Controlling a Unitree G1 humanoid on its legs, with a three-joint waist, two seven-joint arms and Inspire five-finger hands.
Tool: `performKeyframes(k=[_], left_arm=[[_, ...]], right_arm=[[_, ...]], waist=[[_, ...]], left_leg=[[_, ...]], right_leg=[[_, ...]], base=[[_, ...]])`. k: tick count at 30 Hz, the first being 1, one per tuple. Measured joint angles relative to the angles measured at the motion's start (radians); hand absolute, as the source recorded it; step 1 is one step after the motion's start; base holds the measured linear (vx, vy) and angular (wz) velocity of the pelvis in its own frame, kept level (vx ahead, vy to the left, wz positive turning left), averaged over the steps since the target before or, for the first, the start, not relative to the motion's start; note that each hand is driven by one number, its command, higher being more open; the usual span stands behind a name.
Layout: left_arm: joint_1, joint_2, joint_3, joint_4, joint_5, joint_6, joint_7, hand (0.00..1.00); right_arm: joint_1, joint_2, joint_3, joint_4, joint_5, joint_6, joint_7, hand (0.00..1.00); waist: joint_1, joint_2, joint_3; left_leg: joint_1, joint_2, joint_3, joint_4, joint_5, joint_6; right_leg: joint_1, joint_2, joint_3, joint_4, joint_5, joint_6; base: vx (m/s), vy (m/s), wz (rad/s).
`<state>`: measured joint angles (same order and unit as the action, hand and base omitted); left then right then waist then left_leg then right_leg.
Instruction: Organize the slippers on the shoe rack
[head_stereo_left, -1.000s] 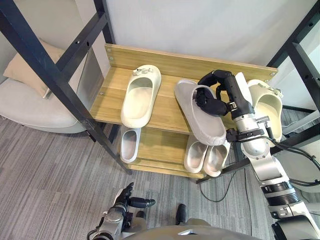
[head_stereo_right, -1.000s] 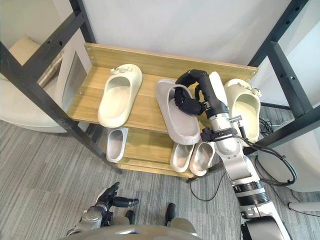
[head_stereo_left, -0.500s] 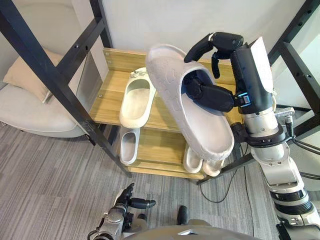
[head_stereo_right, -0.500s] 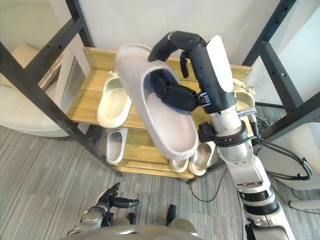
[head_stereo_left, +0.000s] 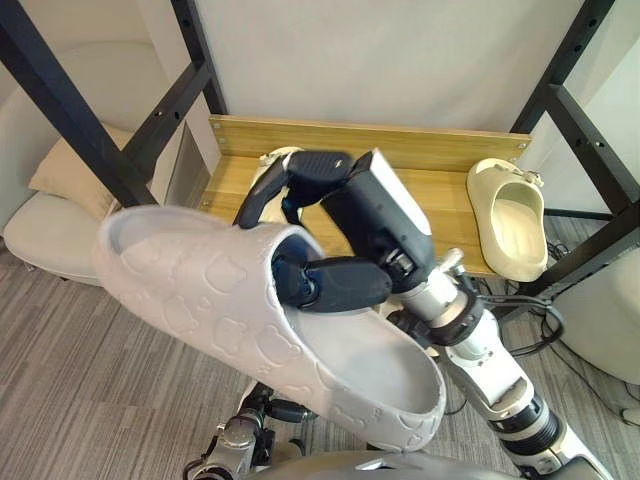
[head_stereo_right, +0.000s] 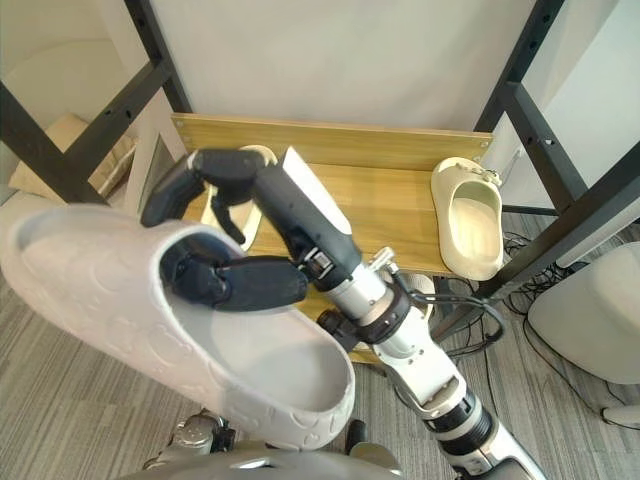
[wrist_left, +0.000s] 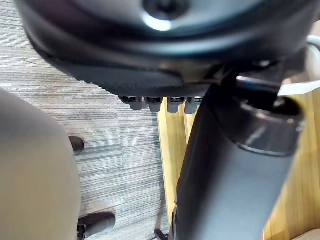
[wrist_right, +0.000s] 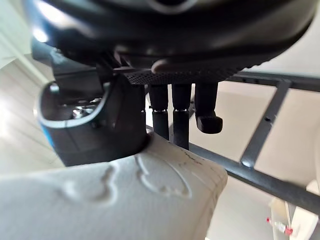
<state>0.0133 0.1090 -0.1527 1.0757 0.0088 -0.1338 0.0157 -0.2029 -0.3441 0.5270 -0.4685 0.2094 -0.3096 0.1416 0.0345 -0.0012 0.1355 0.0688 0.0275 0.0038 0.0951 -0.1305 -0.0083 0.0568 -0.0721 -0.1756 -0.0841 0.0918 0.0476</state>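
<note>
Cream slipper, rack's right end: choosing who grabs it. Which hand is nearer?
Right. Right hand, gripping the grey slipper, is left of the cream slipper; left hand hangs low.

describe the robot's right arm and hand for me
The right hand is dark, with black fingers and thumb and a flat pale panel on its back. The right arm is made of rounded silver-grey segments joined by black rings.

The right robot hand (head_stereo_left: 335, 283) clutches a grey slipper (head_stereo_left: 230, 320) in the air, near the camera. Beyond it, a cream slipper (head_stereo_left: 510, 220) lies on the shoe rack (head_stereo_left: 440, 190), near the top shelf's right edge.
</note>
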Motion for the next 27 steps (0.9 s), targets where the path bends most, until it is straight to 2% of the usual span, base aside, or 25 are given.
performKeyframes(k=[5,15,17,19,22,27], left_arm=[[-0.005,-0.007,-0.003,0.003,0.004,-0.005,-0.002,1.0],[-0.023,-0.003,-0.03,0.01,0.019,-0.011,-0.003,1.0],[-0.046,-0.006,-0.033,0.009,0.022,-0.016,-0.002,1.0],[-0.087,-0.005,-0.036,0.007,0.02,-0.018,-0.001,1.0],[-0.148,-0.001,-0.036,0.001,0.018,-0.02,0.004,1.0],[-0.187,0.001,-0.033,-0.026,-0.029,-0.037,0.009,1.0]], right_arm=[[0.071,-0.008,0.092,0.107,0.015,0.06,0.064,0.0],[0.087,-0.064,0.147,0.288,-0.027,0.074,0.09,0.0],[0.086,-0.08,0.138,0.327,-0.055,0.081,0.085,0.0],[0.072,-0.091,0.119,0.358,-0.082,0.083,0.066,0.0],[0.028,-0.09,0.106,0.396,-0.136,0.094,0.037,0.0],[0.02,-0.09,0.027,0.396,-0.212,0.094,-0.013,0.0]], waist=[[0.012,0.014,0.003],[0.022,0.025,0.011],[0.035,0.036,0.048],[0.043,0.044,0.115],[0.052,0.042,0.192],[0.054,0.043,0.242]], left_leg=[[-0.004,-0.002,-0.038,0.001,0.006,-0.001],[-0.046,-0.002,-0.102,0.01,0.022,-0.012],[-0.094,-0.001,-0.115,0.055,0.019,-0.017],[-0.172,0.001,-0.139,0.134,0.006,-0.028],[-0.273,-0.004,-0.151,0.257,-0.029,-0.038],[-0.443,-0.014,-0.157,0.425,-0.085,-0.048]], right_leg=[[0.015,-0.002,-0.038,0.0,-0.005,-0.002],[0.008,0.002,-0.101,0.001,-0.012,-0.01],[-0.037,-0.002,-0.112,0.055,-0.029,-0.016],[-0.131,-0.016,-0.129,0.198,-0.085,-0.025],[-0.253,-0.043,-0.132,0.384,-0.155,-0.038],[-0.429,-0.079,-0.126,0.575,-0.23,-0.047]], base=[[-0.03,-0.007,0.2],[-0.03,-0.022,0.2],[-0.1,-0.009,0.19],[-0.17,-0.012,0.27],[-0.17,-0.022,0.13],[-0.18,-0.037,0.02]])
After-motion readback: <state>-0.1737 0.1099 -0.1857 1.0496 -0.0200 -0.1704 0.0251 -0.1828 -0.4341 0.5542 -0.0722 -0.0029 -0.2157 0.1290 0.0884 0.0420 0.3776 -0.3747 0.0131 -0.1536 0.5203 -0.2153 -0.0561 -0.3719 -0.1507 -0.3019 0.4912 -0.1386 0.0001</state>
